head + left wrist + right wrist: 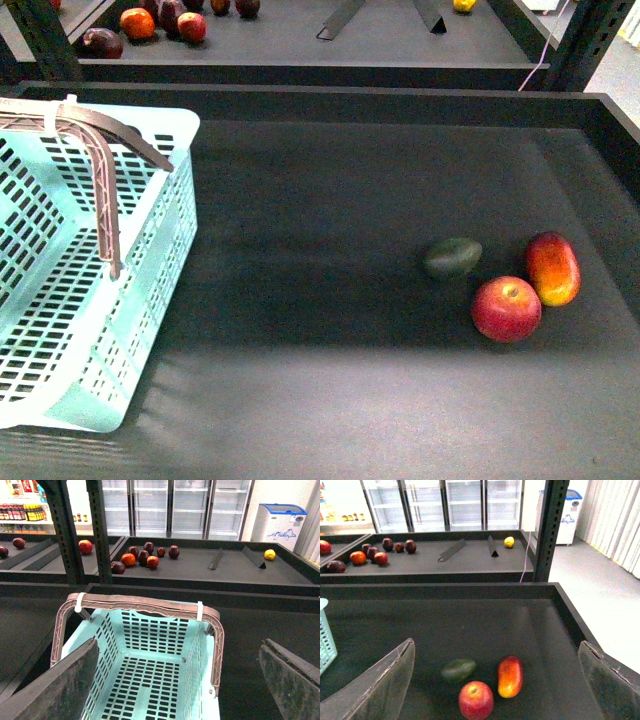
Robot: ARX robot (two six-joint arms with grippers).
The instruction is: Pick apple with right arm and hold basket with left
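The round red apple [506,309] rests on the dark tray floor at the right, stem dimple up; the right wrist view has the apple [475,700] too. My right gripper [495,680] hangs open above and short of it, nothing between its fingers [382,680]. The turquoise basket [90,330] with grey-brown handles [105,160] stands at the left. In the left wrist view the basket [150,670] is empty, and my left gripper [182,680] is open above its near end, touching nothing. Neither arm shows in the front view.
A dark green oval fruit [451,257] and an elongated red-yellow fruit [553,268] lie close beside the apple. The tray's raised wall [615,130] runs along the right and back. Behind it, another shelf holds several fruits [137,23] and dark uprights [590,40].
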